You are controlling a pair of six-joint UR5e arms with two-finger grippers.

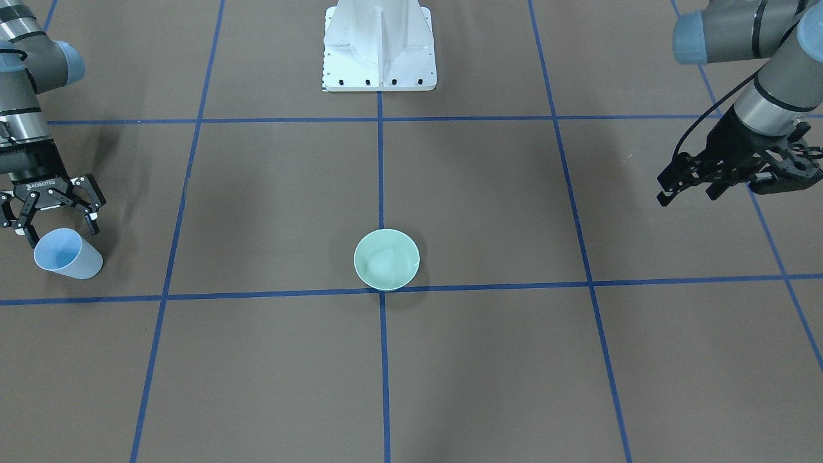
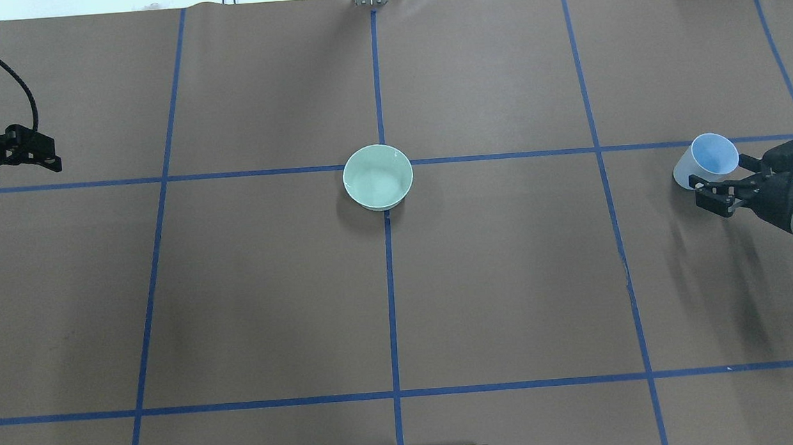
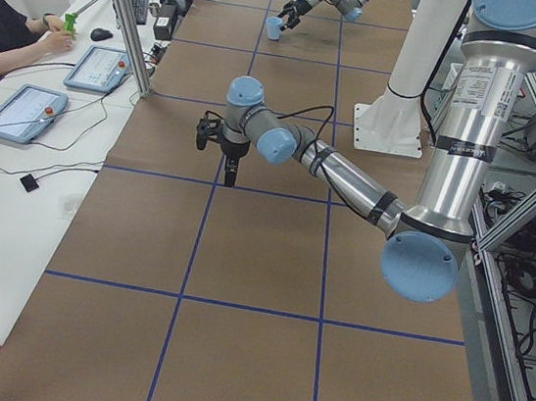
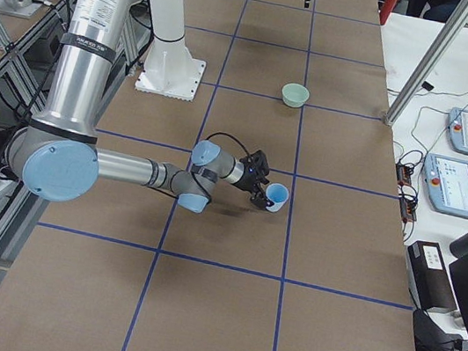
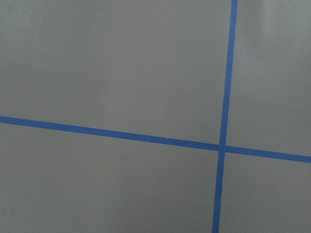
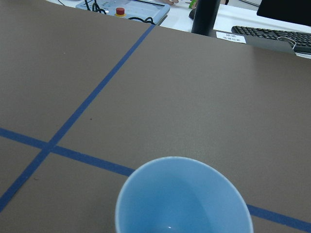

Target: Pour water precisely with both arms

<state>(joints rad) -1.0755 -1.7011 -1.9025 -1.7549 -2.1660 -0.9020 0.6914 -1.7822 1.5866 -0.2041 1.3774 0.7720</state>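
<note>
Front view: the right gripper (image 1: 60, 228) hangs spread open just beside the light-blue cup (image 1: 67, 256). The left gripper (image 1: 687, 195), also spread, holds nothing.

Overhead: the pale-green bowl (image 2: 348, 184) sits mid-table, well apart from both grippers.

Right wrist view: the water (image 6: 169, 227) shows only as a tiny glint inside the cup.

The table (image 1: 270, 193) is covered with brown paper, and blue tape lines (image 1: 379, 193) make a grid on it. A light-blue cup (image 1: 71, 257) stands upright just in front of my right pincer (image 1: 61, 226). A pale-green bowl (image 1: 386, 259) sits on a tape crossing between the right pincer and my left pincer (image 1: 685, 193), well apart from both. The white pedestal (image 1: 379, 48) is bolted to the table, also far from both.
</note>
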